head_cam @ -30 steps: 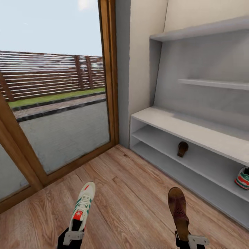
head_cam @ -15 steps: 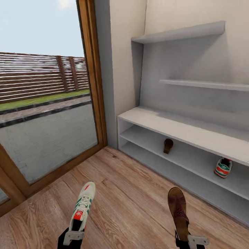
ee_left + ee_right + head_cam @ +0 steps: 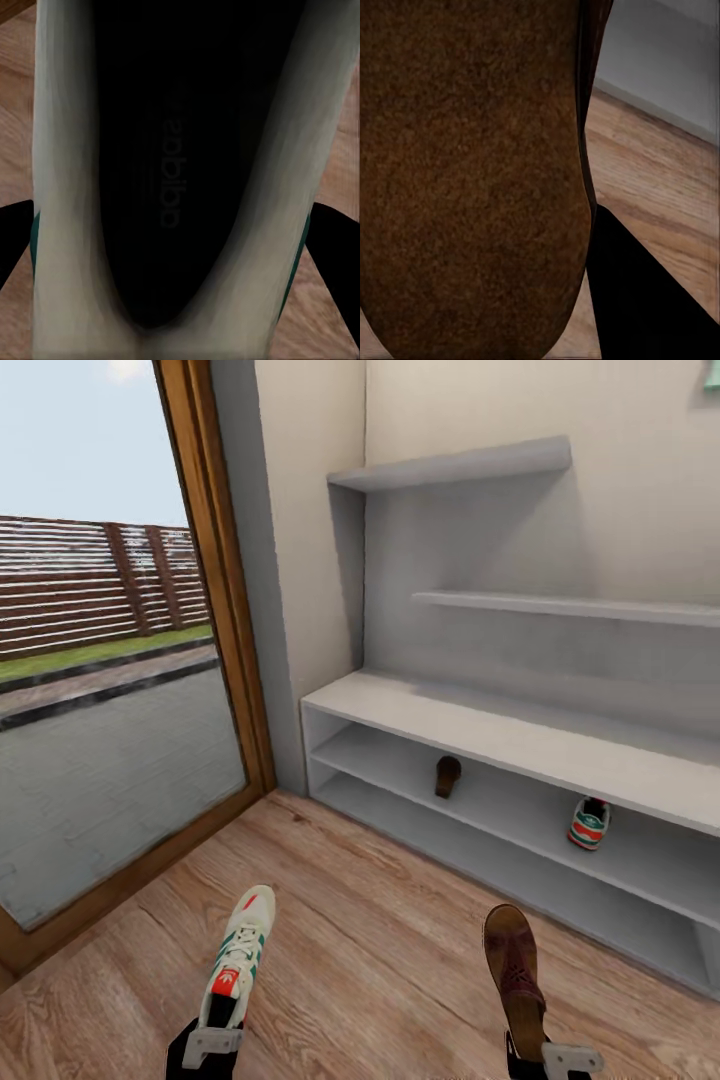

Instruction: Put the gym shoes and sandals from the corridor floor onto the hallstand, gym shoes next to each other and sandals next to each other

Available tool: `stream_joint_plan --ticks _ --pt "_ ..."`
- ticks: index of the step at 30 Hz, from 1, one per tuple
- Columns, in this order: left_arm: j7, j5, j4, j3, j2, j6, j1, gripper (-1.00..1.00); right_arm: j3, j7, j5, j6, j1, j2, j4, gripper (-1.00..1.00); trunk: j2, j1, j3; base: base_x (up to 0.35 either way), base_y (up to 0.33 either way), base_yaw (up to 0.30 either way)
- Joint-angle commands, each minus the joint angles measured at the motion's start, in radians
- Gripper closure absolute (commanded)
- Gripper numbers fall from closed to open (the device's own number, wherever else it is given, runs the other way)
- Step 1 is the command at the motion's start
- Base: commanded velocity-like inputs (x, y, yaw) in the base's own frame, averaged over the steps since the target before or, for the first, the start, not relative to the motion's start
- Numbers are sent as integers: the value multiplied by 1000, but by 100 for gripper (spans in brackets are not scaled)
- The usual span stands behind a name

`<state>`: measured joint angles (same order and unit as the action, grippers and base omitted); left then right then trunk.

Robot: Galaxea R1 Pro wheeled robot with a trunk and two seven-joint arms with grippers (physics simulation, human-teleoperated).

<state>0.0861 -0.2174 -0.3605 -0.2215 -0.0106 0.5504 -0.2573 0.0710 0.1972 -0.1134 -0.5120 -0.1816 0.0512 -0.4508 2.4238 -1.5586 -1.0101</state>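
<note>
A: From the head camera, what does each arm carry?

B: The left gripper (image 3: 212, 1028) is closed on the heel of a white lace-up gym shoe with green stripes and a red tongue tab (image 3: 238, 958). The right gripper (image 3: 540, 1050) is closed on the heel of a dark brown leather sandal (image 3: 514, 973). Both shoes are in the air above the light brown wood-plank corridor floor (image 3: 370, 950), in front of the pale grey-white hallstand (image 3: 520, 735), with toes pointing toward it.

A: And on the hallstand itself?

B: On its upper low shelf, under the wide counter top, stands a second brown sandal (image 3: 447, 776) near the left end. A second white gym shoe with green and red (image 3: 589, 824) stands on the same shelf, well apart to the right of it.

A: Do the wrist cameras add something?

B: Yes. The left wrist camera looks into the dark inside of the held gym shoe (image 3: 172, 187), with a black finger (image 3: 15, 232) at each side. The right wrist camera shows the rough brown sole of the held sandal (image 3: 472, 172), and beside it the floor and the grey base of the hallstand (image 3: 667, 60).
</note>
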Motion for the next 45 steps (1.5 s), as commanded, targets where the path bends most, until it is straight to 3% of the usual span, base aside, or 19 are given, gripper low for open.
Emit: stream_joint_plan --ticks 1,45 --pt "9 -4 0 -9 1 3 0 100 3 4 -8 -2 -1 0 1 100 0 0 0 0 0 -255" --pt "11 -5 19 -7 3 3 1 100 4 4 -6 -1 -1 -1 1 100 0 0 22 0 0 -255"
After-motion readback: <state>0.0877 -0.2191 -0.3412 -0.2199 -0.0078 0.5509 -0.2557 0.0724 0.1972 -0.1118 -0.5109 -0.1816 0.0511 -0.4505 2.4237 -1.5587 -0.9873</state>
